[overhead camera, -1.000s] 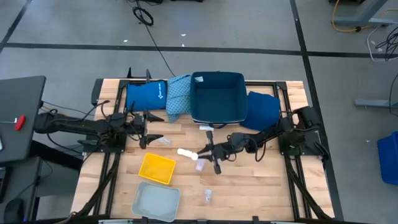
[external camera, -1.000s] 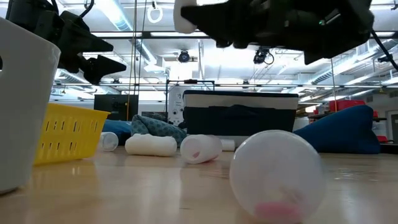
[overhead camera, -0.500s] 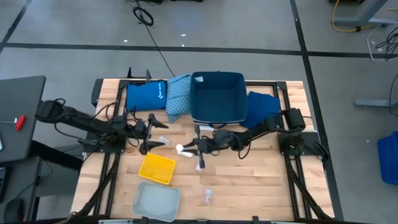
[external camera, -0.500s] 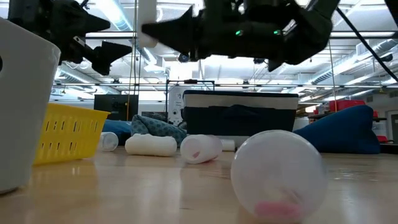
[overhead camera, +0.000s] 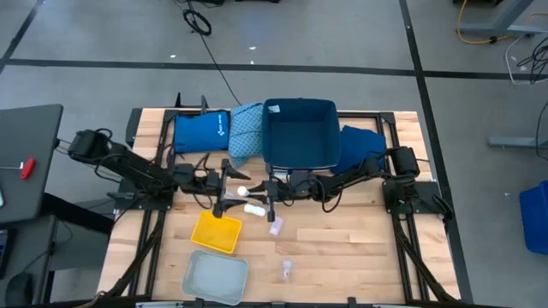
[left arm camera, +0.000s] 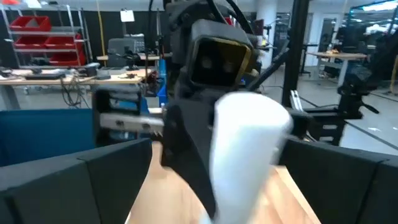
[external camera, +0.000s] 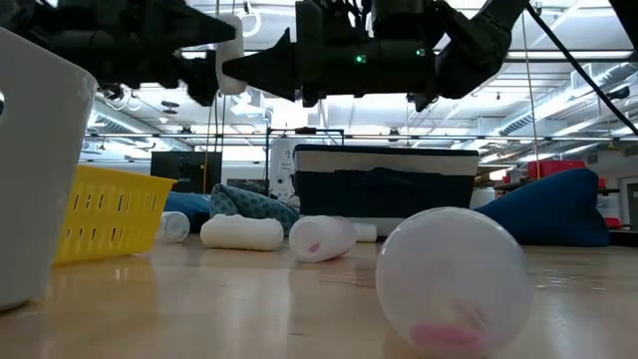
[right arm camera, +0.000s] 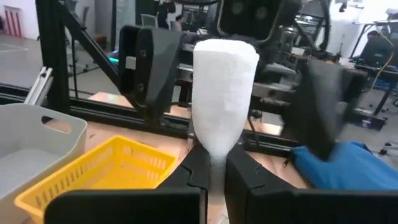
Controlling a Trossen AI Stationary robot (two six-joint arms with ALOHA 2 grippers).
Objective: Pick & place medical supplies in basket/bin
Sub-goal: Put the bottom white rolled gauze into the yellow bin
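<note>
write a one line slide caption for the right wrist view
Right gripper holds a white roll upright between the open fingers of the left gripper, with the yellow basket and grey bin at left.

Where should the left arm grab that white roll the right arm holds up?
By its free, wide end, coming from opposite the right gripper. That gripper pinches the white roll at its narrow end, so the rest sticks out bare between the left gripper's open jaws.
</note>
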